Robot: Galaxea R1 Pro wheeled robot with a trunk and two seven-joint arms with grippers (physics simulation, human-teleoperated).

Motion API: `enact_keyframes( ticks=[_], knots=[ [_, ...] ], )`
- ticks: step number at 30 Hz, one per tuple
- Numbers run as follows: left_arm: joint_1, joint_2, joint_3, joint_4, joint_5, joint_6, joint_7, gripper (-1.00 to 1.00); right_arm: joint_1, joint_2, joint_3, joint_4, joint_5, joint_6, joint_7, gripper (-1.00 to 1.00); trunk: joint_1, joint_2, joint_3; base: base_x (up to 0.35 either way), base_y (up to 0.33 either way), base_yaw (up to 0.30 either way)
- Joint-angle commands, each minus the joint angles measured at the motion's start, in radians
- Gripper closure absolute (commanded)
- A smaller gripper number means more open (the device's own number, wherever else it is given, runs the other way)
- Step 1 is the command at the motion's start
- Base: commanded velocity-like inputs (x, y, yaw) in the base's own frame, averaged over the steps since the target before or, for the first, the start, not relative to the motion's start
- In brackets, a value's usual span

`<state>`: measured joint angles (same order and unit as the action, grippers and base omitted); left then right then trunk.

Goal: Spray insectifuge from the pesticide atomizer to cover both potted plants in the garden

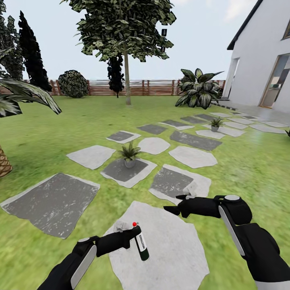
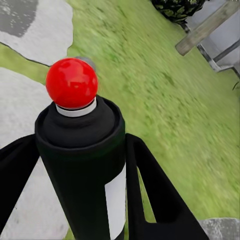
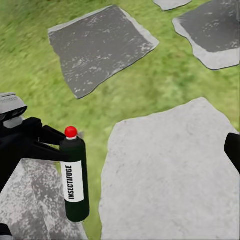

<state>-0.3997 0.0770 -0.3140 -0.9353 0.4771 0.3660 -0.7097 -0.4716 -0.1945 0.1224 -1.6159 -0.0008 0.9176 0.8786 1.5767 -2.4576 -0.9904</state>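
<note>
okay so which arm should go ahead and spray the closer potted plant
Left. The left gripper already holds the pesticide atomizer, roughly upright, red tip up. The right gripper carries nothing. The nearer potted plant sits ahead on a grey stepping stone.

Left claw (image 1: 128, 237) clamped on load; right claw (image 1: 177, 203) extended, empty

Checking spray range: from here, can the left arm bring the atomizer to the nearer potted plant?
Probably not yet. The left pincer holds the atomizer low, and the nearer potted plant stands well ahead across grass and stepping stones.
</note>
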Motion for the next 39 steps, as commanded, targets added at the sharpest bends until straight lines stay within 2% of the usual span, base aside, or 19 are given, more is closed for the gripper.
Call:
enact_keyframes(
  ticks=[1, 5, 8, 11, 13, 16, 19, 22, 24, 39],
  knots=[
    [-0.001, 0.0, -0.002, 0.0, 0.011, 0.009, 0.001, 1.0, -0.001, -0.001, 0.001, -0.001, 0.0, 0.008, 0.002, -1.0, 0.0, 0.0, -0.001, 0.288, 0.183, 0.0],
    [-0.001, -0.007, -0.003, 0.001, 0.011, 0.009, 0.0, 1.0, -0.001, -0.005, 0.004, -0.001, -0.007, 0.024, 0.006, -1.0, 0.0, 0.0, -0.001, 0.289, 0.175, 0.0],
    [-0.001, -0.016, -0.003, 0.002, 0.012, 0.009, -0.001, 1.0, -0.001, -0.002, 0.012, -0.001, -0.008, 0.078, 0.016, -1.0, 0.0, 0.0, -0.001, 0.297, 0.158, 0.0],
    [-0.001, -0.029, -0.004, 0.002, 0.012, 0.01, -0.002, 1.0, -0.001, 0.0, 0.058, -0.001, -0.005, 0.12, 0.022, -1.0, 0.0, 0.0, -0.001, 0.301, 0.15, 0.0],
    [-0.001, -0.038, -0.004, 0.003, 0.013, 0.011, -0.005, 1.0, -0.001, -0.003, 0.109, -0.001, -0.004, 0.13, 0.025, -1.0, 0.0, 0.0, -0.001, 0.303, 0.147, 0.0],
    [-0.001, -0.042, -0.004, 0.003, 0.014, 0.015, -0.009, 1.0, -0.001, 0.0, 0.133, 0.0, -0.005, 0.13, 0.026, -1.0, 0.0, 0.0, -0.001, 0.304, 0.145, 0.0],
    [-0.001, -0.05, -0.013, 0.003, 0.014, 0.017, -0.012, 1.0, -0.002, 0.003, 0.141, 0.0, -0.006, 0.13, 0.026, -1.0, 0.0, 0.0, -0.001, 0.305, 0.143, 0.0],
    [-0.001, -0.06, -0.057, 0.002, 0.013, 0.019, -0.014, 1.0, -0.002, 0.003, 0.138, 0.001, -0.009, 0.13, 0.025, -1.0, 0.0, 0.0, -0.001, 0.306, 0.141, 0.0],
    [-0.001, -0.059, -0.067, 0.003, 0.012, 0.02, -0.017, 1.0, -0.002, 0.004, 0.137, 0.001, -0.007, 0.13, 0.025, -1.0, 0.0, 0.0, -0.001, 0.307, 0.141, 0.0],
    [-0.001, -0.062, -0.071, 0.001, 0.011, 0.021, -0.024, 1.0, -0.002, 0.004, 0.141, 0.001, -0.001, 0.13, 0.025, -1.0, 0.0, 0.0, -0.001, 0.315, 0.119, 0.0]
  ],
)
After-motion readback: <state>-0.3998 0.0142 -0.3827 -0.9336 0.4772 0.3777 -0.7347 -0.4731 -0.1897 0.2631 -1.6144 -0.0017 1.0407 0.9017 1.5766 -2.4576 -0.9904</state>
